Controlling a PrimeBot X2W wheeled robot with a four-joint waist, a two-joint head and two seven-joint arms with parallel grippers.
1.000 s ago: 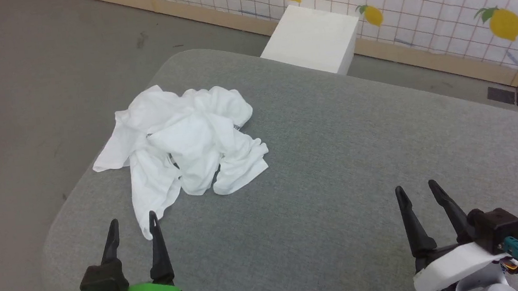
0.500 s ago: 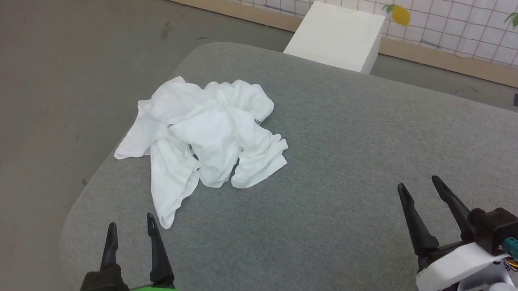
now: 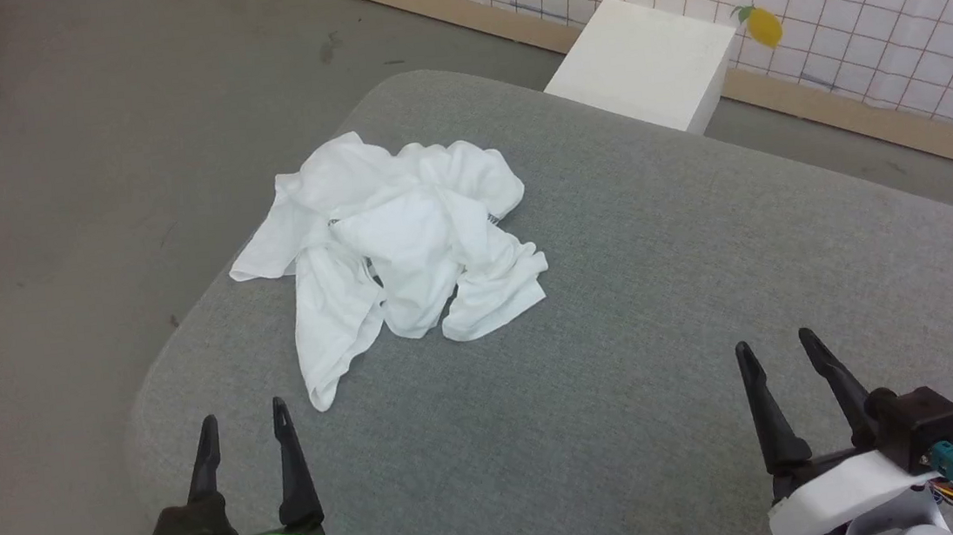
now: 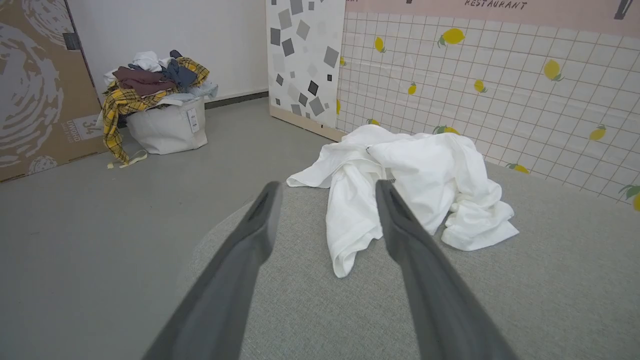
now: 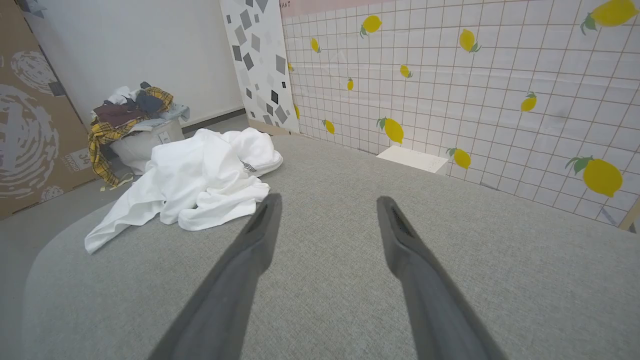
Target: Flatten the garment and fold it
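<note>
The crumpled garment (image 3: 405, 248) trails its longest fold toward the left jaws.

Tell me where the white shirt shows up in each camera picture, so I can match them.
Head view: the shirt lies crumpled left of centre, on the grey cushion.
Left wrist view: the shirt is centre-right, just beyond the fingertips.
Right wrist view: the shirt is at the left, mid-height.
Shared landmark: the lemon-patterned wall behind the cushion.
</note>
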